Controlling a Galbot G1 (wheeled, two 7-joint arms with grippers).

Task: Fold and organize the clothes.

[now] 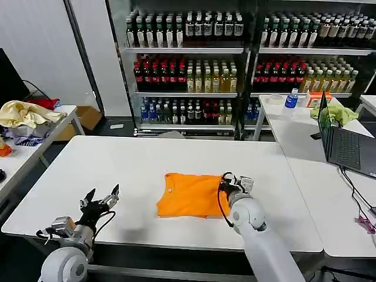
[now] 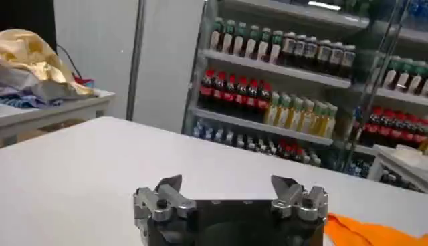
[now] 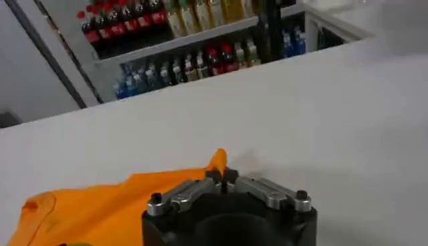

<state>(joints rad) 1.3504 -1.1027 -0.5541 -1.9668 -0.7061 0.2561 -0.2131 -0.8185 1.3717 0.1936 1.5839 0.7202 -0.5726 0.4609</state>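
Note:
The clothes are one bright orange T-shirt [image 1: 191, 194], lying partly folded in a rough rectangle on the white table [image 1: 117, 170] just ahead of me, a little right of the middle. My right gripper [image 1: 230, 180] sits at the shirt's right edge, shut on a pinch of orange fabric [image 3: 217, 160] that sticks up between its tips. My left gripper [image 1: 101, 198] hovers open near the table's front left edge, well clear of the shirt, whose corner [image 2: 361, 230] shows off to one side in the left wrist view.
A side table on the left carries a pale yellow cloth heap [image 1: 23, 113]. To the right, another table holds a laptop [image 1: 346, 144], a light green cloth [image 1: 335, 111] and a bottle [image 1: 291, 98]. Shelves of bottles [image 1: 188, 64] stand behind.

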